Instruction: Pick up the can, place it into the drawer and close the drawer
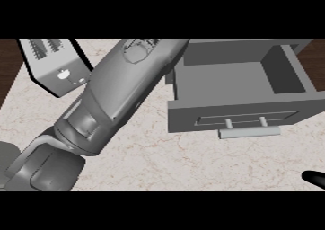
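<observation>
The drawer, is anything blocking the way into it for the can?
Nothing visible blocks it: the drawer stands open and its inside shows bare. The can itself is not in view. The left forearm reaches up past the drawer's left side, its hand out of view. Only a fingertip of the right hand shows at the lower right.

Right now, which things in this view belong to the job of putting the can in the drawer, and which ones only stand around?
Belong to the job:
- drawer, open, nothing visible inside
- drawer handle
- left forearm, reaching up the counter; its hand is out of view
- right hand, only a tip at the lower right edge
The can is not visible.

Only standing around:
- toaster
- marble counter
</observation>
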Robot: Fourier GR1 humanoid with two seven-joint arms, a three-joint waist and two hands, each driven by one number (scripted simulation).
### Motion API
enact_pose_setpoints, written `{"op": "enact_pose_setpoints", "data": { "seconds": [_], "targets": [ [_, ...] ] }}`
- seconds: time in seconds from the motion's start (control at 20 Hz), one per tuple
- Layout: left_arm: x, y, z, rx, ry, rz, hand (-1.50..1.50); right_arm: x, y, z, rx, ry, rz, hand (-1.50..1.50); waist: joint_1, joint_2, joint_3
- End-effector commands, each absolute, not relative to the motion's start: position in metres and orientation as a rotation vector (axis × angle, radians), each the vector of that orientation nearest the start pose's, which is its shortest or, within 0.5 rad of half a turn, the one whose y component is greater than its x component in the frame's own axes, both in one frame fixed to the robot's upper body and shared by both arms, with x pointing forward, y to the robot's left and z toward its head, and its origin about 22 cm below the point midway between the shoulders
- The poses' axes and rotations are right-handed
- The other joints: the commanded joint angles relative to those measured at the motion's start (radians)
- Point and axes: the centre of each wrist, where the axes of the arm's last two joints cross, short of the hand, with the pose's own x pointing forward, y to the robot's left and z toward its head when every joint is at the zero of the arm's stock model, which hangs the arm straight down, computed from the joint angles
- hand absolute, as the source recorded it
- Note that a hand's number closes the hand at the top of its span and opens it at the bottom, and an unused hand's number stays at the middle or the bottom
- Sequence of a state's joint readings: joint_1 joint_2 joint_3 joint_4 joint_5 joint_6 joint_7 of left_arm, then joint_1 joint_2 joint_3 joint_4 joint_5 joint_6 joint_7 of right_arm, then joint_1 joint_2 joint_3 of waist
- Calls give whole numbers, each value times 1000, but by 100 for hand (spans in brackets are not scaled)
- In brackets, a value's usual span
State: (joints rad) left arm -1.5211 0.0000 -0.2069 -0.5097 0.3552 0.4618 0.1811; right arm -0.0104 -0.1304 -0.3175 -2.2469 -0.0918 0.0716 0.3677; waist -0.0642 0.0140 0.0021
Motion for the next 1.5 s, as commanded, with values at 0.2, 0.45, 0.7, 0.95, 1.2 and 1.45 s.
{"op": "enact_pose_setpoints", "data": {
  "seconds": [0.2, 0.45, 0.7, 0.95, 1.2, 1.45],
  "targets": [
    [435, -14, 241, 49, -1701, -198, 150, 178, -293, 178, -225, -1910, -9, -150, -25, 5, 0],
    [435, -18, 253, 93, -1706, -118, -150, 186, -289, 169, -242, -1920, -25, -150, -29, 11, 1],
    [436, -19, 250, 146, -1709, -95, -150, 191, -298, 179, -284, -1946, 25, -150, -44, 13, 2],
    [436, -20, 250, 135, -1699, -41, -150, 198, -289, 181, -335, -1973, 162, -150, -42, 14, 2],
    [435, -21, 255, 79, -1710, -42, -150, 208, -275, 189, -470, -2021, 370, -150, -28, 18, 1],
    [435, -21, 261, 26, -1682, 29, -150, 225, -270, 190, -603, -1986, 518, -150, -15, 16, 0]
  ]
}}
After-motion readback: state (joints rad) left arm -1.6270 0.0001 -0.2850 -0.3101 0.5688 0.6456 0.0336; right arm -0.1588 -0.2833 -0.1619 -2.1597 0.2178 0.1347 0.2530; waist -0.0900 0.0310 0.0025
